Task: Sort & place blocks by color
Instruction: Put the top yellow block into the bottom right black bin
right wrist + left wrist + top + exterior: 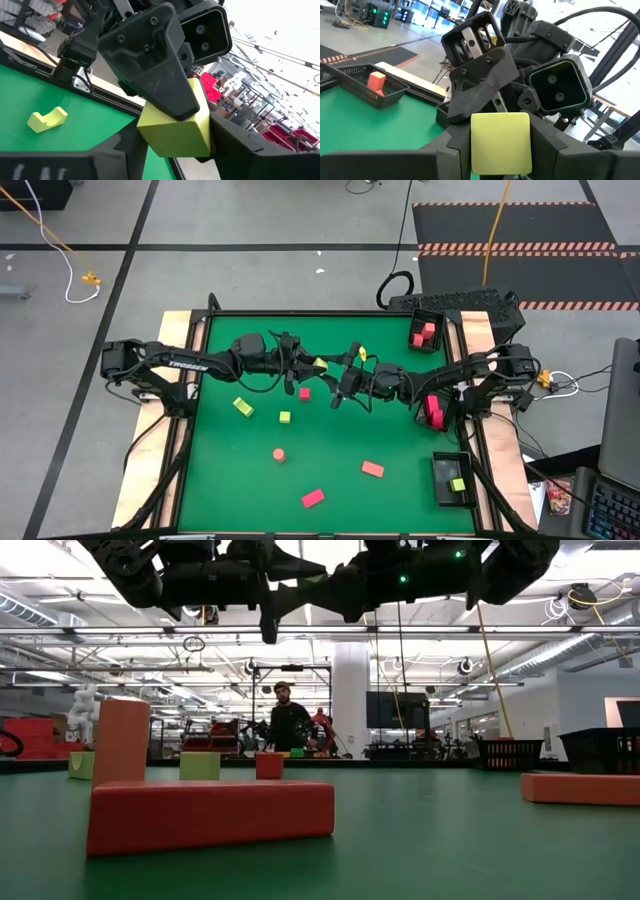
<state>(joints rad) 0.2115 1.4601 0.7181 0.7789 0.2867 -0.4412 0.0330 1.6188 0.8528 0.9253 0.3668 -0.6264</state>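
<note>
My two grippers meet above the middle of the green table (330, 440), around one yellow-green block (320, 364). My left gripper (310, 366) comes from the table's left and my right gripper (332, 372) from its right. The left is shut and the right is closing on the block, which also shows in the left wrist view (500, 142) and the right wrist view (175, 127). On the table lie yellow-green blocks (243, 407) (285, 417), a red cube (305, 393), a round red piece (279, 454) and red bricks (372, 469) (313, 498). My left gripper pinches the yellow-green block by two opposite side faces (476, 145) between its two fingers, coming level from the table's left. The block is lifted clear of the table. My right gripper is closing on the sides of the same block with its two fingers, coming level from the table's right. One finger (155, 70) of the left gripper lies over the block's face. The block hangs clear of the table.
A black tray (427, 332) with red blocks stands at the far right. A black tray (453, 490) with a yellow-green block (458, 484) stands at the near right. More red pieces (433, 410) sit by the right edge. A person (288, 720) stands in the room behind.
</note>
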